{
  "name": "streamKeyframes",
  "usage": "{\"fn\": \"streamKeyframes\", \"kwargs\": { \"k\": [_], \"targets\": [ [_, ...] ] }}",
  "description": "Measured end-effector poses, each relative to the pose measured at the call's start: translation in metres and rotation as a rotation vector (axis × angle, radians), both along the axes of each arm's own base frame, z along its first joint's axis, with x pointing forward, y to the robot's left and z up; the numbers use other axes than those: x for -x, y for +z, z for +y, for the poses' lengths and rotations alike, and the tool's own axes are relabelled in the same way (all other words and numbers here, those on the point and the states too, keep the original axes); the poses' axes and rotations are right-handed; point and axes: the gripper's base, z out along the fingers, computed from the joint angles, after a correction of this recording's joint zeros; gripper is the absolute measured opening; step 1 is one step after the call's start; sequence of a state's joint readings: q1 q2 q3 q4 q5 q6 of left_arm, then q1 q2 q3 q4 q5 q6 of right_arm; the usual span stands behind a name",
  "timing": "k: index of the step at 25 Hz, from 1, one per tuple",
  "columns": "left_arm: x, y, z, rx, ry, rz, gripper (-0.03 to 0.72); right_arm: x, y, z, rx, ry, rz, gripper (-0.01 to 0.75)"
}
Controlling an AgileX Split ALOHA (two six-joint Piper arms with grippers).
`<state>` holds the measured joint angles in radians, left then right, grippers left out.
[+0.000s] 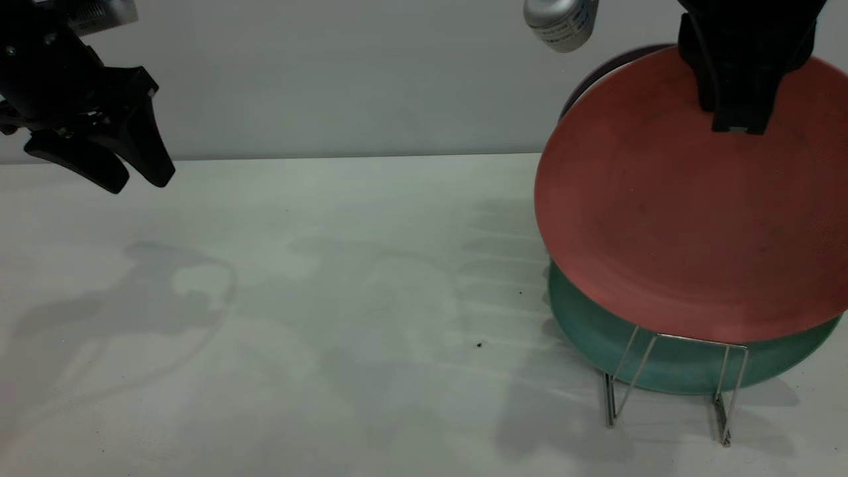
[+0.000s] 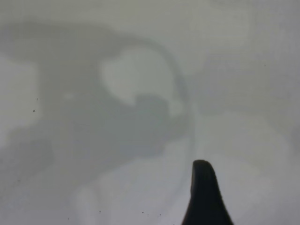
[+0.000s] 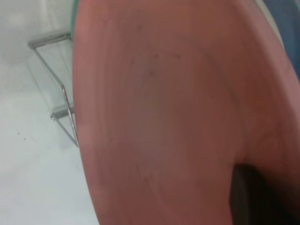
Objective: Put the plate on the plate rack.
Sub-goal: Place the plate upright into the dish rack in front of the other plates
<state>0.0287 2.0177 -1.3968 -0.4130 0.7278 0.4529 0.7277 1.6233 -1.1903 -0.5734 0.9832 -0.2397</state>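
The salmon-pink plate hangs nearly upright at the right, with my right gripper shut on its top rim. Its lower edge sits level with the top of the front loop of the silver wire plate rack; I cannot tell whether they touch. In the right wrist view the plate fills the picture, one dark finger lies on its face, and the rack shows beside it. My left gripper hangs open and empty at the far left, high above the table.
A teal-green plate stands in the rack behind the pink one. A dark blue plate peeks out farther back. A silver cylinder hangs at the top. The white table stretches left of the rack.
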Motion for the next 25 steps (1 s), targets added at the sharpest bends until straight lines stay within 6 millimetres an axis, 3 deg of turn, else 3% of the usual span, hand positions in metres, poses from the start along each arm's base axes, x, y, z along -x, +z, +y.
{"fn": "streamKeyframes", "kwargs": {
  "k": [7,25],
  "targets": [
    [0.0,0.0,0.0,0.0,0.001,0.0,0.526,0.001,-0.003,0.0,-0.012,0.006,-0.001,0.075],
    [0.0,0.0,0.0,0.001,0.001,0.0,0.526,0.012,-0.044,-0.005,-0.065,0.013,-0.003,0.075]
  ]
}}
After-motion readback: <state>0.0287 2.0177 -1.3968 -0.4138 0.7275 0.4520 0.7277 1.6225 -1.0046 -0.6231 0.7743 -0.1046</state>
